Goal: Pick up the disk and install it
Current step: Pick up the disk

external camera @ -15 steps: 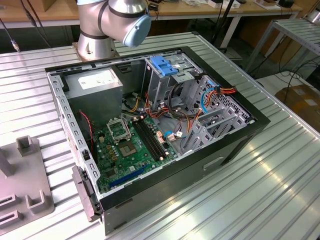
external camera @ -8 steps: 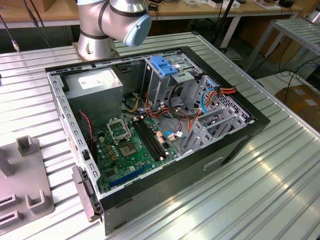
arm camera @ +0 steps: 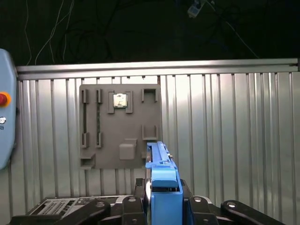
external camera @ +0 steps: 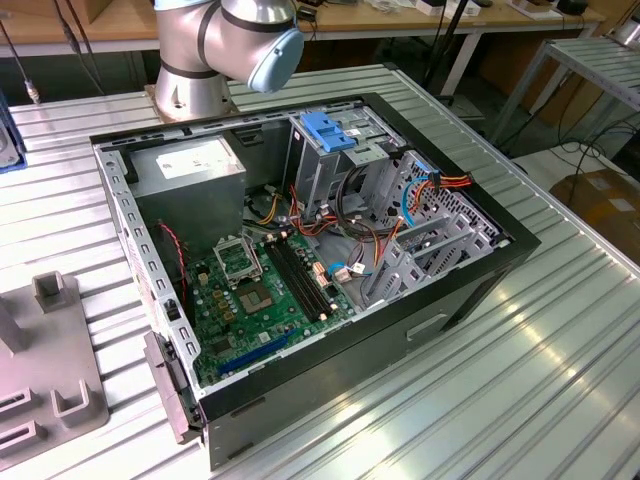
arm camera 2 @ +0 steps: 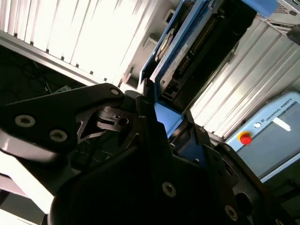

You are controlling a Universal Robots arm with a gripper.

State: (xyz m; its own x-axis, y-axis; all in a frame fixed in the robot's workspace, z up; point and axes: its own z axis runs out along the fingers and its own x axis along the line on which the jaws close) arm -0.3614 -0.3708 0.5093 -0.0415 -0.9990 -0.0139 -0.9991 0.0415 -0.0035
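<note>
In both wrist views my gripper [arm camera: 162, 191] is shut on the disk [arm camera: 158, 158]. In the first wrist view the disk stands edge-on between the black fingers [arm camera: 137, 186], its bright blue bracket facing the camera. The second wrist view shows the disk [arm camera 2: 187, 51] from the side: a dark flat body in a blue frame, sticking out past the gripper [arm camera 2: 171, 127]. The disk hangs above the ribbed metal table. In the exterior view the open computer case [external camera: 470, 290] lies on its side, with a drive cage and a blue clip [external camera: 330, 130] at its far end.
A grey fixture plate [arm camera: 119, 126] lies on the table under the disk, with a small chip [arm camera: 120, 100] in one slot. A teach pendant [arm camera: 3, 112] with a red button lies beside it. Inside the case are a motherboard [external camera: 260, 290], a power-supply box [external camera: 190, 165] and loose cables [external camera: 350, 225]. The arm's base [external camera: 200, 50] stands behind the case.
</note>
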